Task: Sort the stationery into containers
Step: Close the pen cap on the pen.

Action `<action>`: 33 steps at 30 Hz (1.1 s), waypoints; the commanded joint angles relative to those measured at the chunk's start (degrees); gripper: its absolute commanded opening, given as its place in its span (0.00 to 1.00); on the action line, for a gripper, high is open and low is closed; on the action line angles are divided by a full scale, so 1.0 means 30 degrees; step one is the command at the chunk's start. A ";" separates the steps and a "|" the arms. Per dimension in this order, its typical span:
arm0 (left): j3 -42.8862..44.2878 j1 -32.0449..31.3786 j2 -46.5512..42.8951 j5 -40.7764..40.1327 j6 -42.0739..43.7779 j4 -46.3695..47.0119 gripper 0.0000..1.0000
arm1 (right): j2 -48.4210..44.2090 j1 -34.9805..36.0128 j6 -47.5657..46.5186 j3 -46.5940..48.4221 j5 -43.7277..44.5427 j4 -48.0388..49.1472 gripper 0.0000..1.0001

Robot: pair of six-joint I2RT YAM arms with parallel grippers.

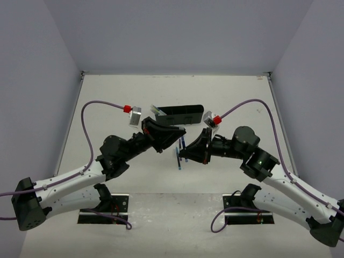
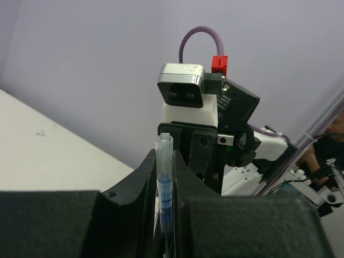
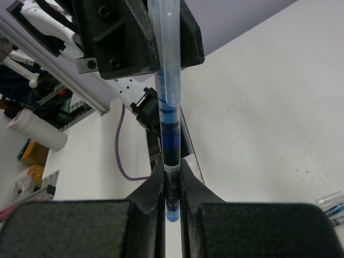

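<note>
The blue pen (image 3: pixel 170 131), with a clear cap on one end, was in the air above the table (image 1: pixel 242 97), and it was held by both arms at the same time. The right gripper (image 3: pixel 172 174) was clamped on the dark lower part of the barrel, so that only a short blue tip came out behind the fingers. The left gripper (image 2: pixel 165 164) was pressed together on the same pen nearer to the capped end. In the left wrist view the clear end stood out a little above its fingers (image 2: pixel 146 172). The two grippers faced each other closely over the middle of the table, with the pen as a bridge between them.

Behind them, toward the far side of the table, lay the black organizer tray (image 1: pixel 183 114). Something pale showed at its left end, but what it was I could not tell. Two loose pens (image 3: pixel 333 205) lay on the table at the low right corner of the right wrist view. The camera (image 2: pixel 181 86) of the right wrist, with a purple cable (image 2: pixel 199 37) looping over it, looked directly at the left gripper.
</note>
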 commanded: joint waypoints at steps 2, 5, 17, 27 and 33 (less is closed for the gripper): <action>0.2013 -0.1053 0.0000 0.1028 0.2793 -0.9362 0.00 | -0.0686 -0.0564 -0.0721 -0.0273 0.2600 0.4876 0.00; 0.3519 -0.1057 -0.0156 -0.0068 0.3302 -1.0574 0.00 | -0.0159 -0.0461 -0.1721 -0.0128 0.1935 0.3918 0.00; 0.7952 -0.1028 0.0022 0.0016 0.4127 -1.1165 0.00 | 0.0452 0.0197 -0.2138 -0.2462 0.0714 0.4940 0.13; 0.7108 -0.1053 0.0210 0.1117 0.4335 -1.0277 0.00 | 0.0264 0.0197 -0.2375 -0.1594 0.1034 0.4162 0.42; 0.6830 -0.1073 0.0338 0.2280 0.5849 -1.0427 0.00 | -0.0519 0.0197 -0.2497 -0.0889 0.2097 0.3209 0.45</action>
